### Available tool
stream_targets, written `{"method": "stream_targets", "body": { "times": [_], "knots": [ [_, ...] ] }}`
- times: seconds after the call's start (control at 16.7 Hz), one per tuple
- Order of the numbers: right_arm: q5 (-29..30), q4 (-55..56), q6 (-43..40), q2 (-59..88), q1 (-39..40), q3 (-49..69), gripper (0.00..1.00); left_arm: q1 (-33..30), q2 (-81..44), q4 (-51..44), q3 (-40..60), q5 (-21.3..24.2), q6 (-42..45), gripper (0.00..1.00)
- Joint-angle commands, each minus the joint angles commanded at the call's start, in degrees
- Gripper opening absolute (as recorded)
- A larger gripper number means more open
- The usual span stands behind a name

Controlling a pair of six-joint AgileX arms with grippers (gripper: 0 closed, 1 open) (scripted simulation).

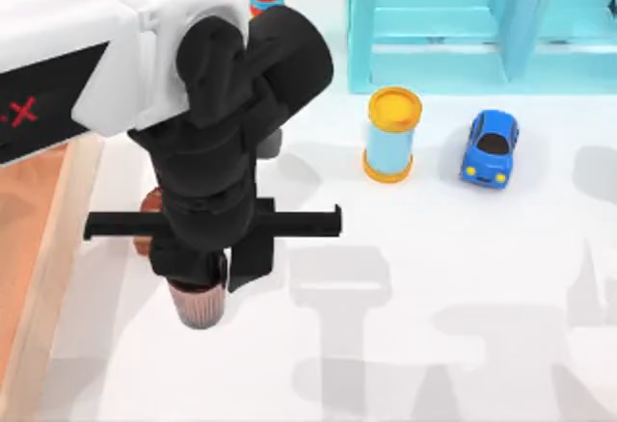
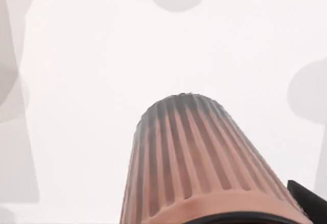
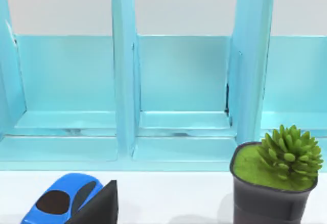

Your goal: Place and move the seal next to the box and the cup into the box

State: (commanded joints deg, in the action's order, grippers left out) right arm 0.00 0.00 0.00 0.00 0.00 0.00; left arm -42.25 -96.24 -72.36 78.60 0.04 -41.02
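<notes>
Our left gripper [image 1: 198, 277]: closed on the cup [image 1: 198, 304], held above the table [image 1: 434, 326]. Seal [image 1: 147, 202]: just behind our gripper, beside the box [image 1: 58, 239]. Yellow-lidded cylinder [image 1: 393, 133], blue toy car [image 1: 491, 146]: close together.

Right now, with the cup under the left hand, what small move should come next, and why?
Probably carry the cup toward the top view's left, over the box's rim. The left hand has it over bare white table beside the box, not above the orange floor, so releasing here would likely miss.
</notes>
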Motion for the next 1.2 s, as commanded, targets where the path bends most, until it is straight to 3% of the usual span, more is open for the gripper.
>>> {"method": "stream_targets", "body": {
  "times": [0.36,0.54,0.72,1.02,1.2],
  "knots": [
    [0.0,0.0,0.0,0.0,0.0,0.0,1.0,0.95,0.3,-0.45,0.25,0.07,1.23,0.0],
    [0.0,0.0,0.0,0.0,0.0,0.0,1.0,6.61,0.89,-0.89,0.21,0.69,6.71,0.0],
    [0.0,0.0,0.0,0.0,0.0,0.0,1.0,17.73,2.32,-1.37,-1.12,1.51,17.39,0.0],
    [0.0,0.0,0.0,0.0,0.0,0.0,1.0,43.68,6.48,-2.04,-6.73,2.39,42.04,0.0],
    [0.0,0.0,0.0,0.0,0.0,0.0,1.0,55.34,9.85,-1.7,-10.7,2.83,53.44,0.0]
  ]
}}
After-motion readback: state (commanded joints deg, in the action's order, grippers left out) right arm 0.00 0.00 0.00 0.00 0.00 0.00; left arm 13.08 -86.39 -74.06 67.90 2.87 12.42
